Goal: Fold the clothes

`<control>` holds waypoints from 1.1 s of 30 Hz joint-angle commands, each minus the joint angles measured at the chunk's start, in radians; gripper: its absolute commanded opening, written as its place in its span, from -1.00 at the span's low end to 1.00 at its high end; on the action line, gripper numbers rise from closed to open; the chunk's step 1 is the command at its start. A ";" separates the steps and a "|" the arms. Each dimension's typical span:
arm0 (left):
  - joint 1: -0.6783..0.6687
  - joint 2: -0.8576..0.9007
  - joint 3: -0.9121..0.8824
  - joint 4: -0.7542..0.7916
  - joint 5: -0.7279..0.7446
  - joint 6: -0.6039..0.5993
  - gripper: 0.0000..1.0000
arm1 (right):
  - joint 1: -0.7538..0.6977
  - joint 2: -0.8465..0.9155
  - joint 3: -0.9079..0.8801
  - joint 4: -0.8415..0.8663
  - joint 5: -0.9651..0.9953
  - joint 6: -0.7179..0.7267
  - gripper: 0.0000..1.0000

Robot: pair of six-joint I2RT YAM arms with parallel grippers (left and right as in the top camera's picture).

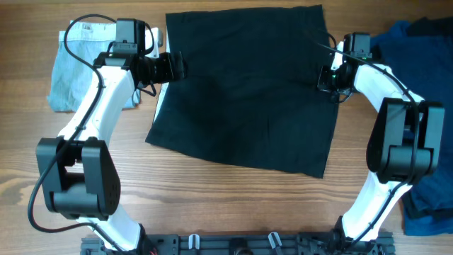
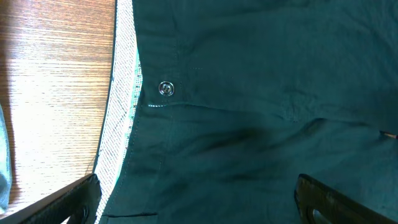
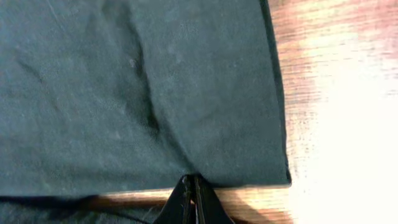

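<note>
A dark green-black garment (image 1: 244, 92) lies spread flat in the middle of the wooden table. My left gripper (image 1: 177, 66) is open and hovers over the garment's left edge. The left wrist view shows its two fingers wide apart (image 2: 199, 199) above the cloth (image 2: 261, 93), a silver button (image 2: 165, 88) and a white lining strip (image 2: 121, 112). My right gripper (image 1: 331, 76) is at the garment's right edge. In the right wrist view its fingers (image 3: 191, 186) are shut, pinching the hem of the dark cloth (image 3: 143, 93) slightly above the table.
A light blue garment (image 1: 74, 71) lies at the far left behind the left arm. A pile of blue clothes (image 1: 425, 35) sits at the far right, and it continues near the front right (image 1: 428, 205). Bare wood (image 1: 226, 198) lies in front of the dark garment.
</note>
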 commanded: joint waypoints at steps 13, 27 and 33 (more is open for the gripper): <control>0.003 0.006 -0.005 0.000 0.005 -0.001 0.99 | -0.005 -0.186 -0.225 0.042 0.091 0.055 -0.80; 0.003 0.006 -0.005 0.000 0.005 -0.001 1.00 | -0.029 -0.273 -0.045 -0.032 0.059 0.064 -0.67; 0.003 0.006 -0.005 0.000 0.005 -0.001 0.99 | -0.029 -0.594 -0.026 -0.466 -0.007 0.204 -0.57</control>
